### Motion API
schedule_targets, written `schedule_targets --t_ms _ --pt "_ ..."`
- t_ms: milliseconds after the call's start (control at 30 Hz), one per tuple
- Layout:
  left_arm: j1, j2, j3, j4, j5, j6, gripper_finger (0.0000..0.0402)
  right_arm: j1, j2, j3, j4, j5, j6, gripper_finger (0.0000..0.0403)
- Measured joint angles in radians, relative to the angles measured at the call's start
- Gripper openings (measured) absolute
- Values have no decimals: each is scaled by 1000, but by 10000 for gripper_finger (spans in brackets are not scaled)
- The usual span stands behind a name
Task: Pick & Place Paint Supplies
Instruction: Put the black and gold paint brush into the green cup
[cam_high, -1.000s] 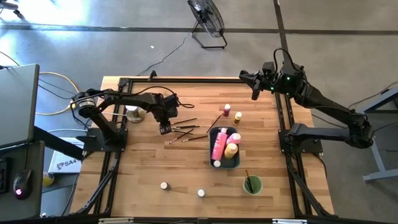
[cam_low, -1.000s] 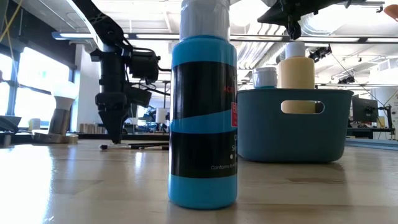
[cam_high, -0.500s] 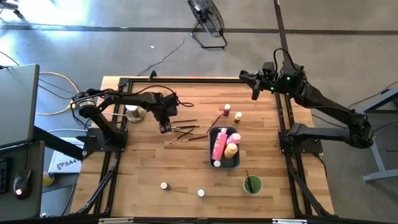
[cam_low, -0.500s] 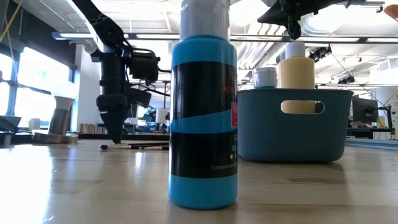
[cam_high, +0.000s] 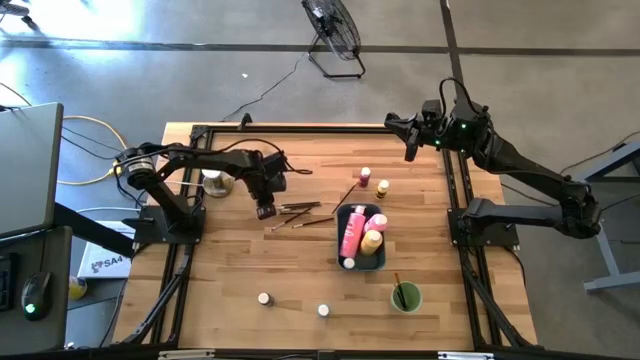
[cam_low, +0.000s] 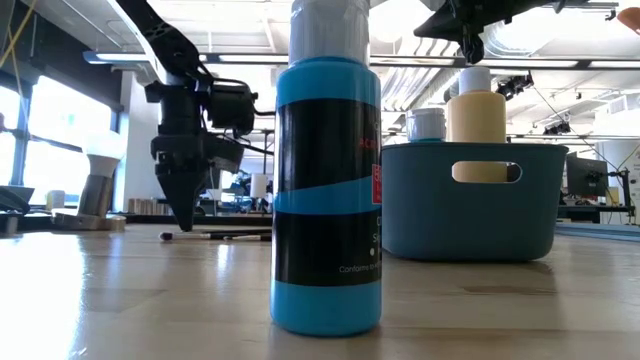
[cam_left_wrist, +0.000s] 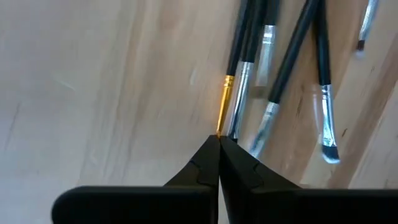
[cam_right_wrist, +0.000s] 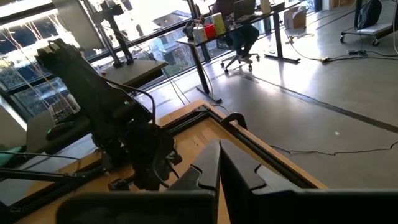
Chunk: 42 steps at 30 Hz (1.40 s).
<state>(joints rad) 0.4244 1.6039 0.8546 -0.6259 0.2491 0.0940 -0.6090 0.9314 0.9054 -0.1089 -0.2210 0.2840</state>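
Paintbrushes (cam_high: 298, 210) lie scattered just ahead of the left pincer (cam_high: 264, 209), whose tips are down at the table (cam_high: 220, 270) and pressed shut. Its wrist view suggests they pinch a gold-ferruled brush (cam_left_wrist: 222, 112). From overhead that is hidden. Right pincer (cam_high: 410, 152) waits closed, high, empty.

Blue-grey tray (cam_high: 379, 236), green cup (cam_high: 406, 297)
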Motion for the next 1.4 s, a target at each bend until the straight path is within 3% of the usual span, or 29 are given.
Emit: schedule_targets --t_ms 400,633,933,1200,1300,1400 --pt "1 0 128 -45 -96 -8 0 0 0 0 0 -51 0 2" --pt "10 0 274 -181 -149 15 0 0 0 0 3 -51 -57 2" --pt "95 -1 628 -446 -147 36 0 0 0 0 54 -55 -132 2" --pt "162 -2 950 -689 -138 67 0 16 0 0 197 -148 -101 2" --pt "185 -2 1037 -774 -96 67 0 60 0 0 249 -107 -104 2" --pt "201 -2 1095 -839 -69 59 0 128 0 3 258 15 -145 2"
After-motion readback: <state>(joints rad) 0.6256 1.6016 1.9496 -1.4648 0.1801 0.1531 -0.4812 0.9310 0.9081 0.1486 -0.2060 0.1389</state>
